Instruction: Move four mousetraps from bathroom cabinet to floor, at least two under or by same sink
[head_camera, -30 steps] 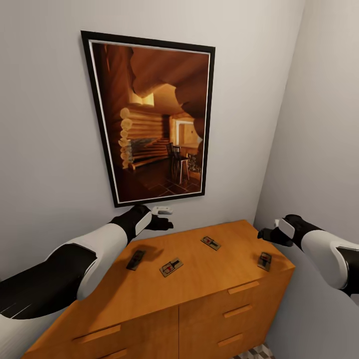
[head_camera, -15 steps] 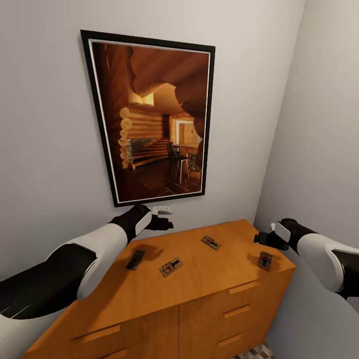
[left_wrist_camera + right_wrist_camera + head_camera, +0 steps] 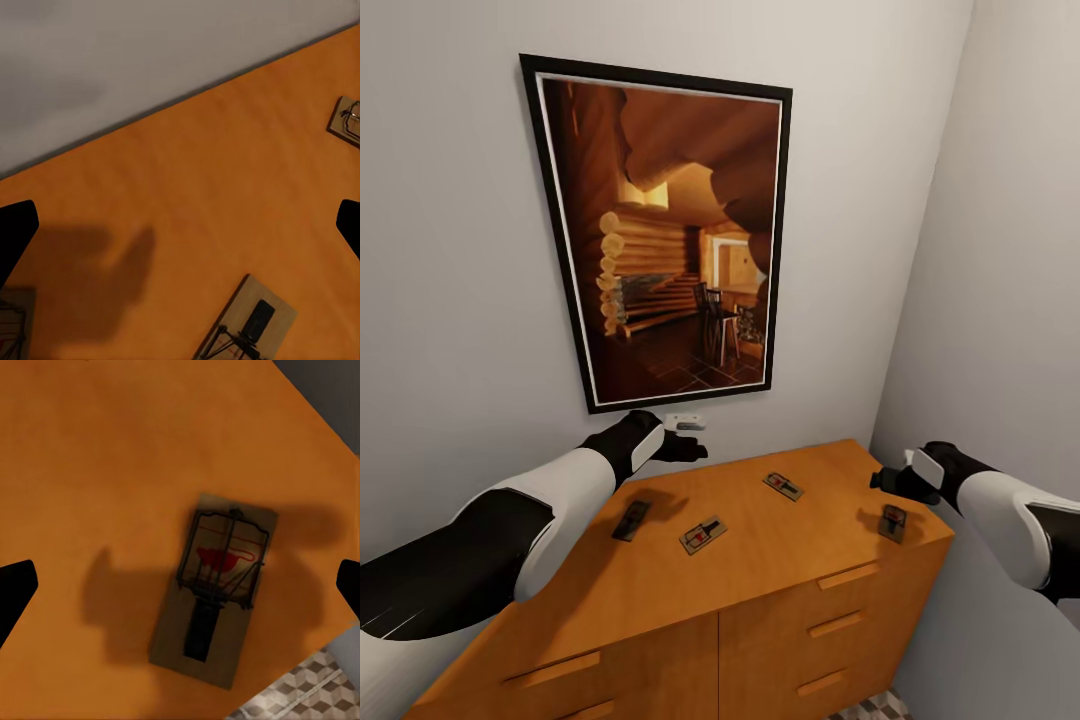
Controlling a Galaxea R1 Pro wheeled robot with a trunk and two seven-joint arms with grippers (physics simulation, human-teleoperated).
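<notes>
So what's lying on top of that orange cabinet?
Four mousetraps lie on the cabinet top. Its drawers are shut, so anything inside is hidden.

Mousetrap point(image 3: 214, 589) flat on cabinet point(image 3: 97, 472) top near edge; patterned floor point(image 3: 300, 694) below.

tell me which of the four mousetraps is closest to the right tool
The small flat brown wooden mousetrap at the orange-brown wooden cabinet's right end, just below the right tool; the other three lie farther left.
</notes>
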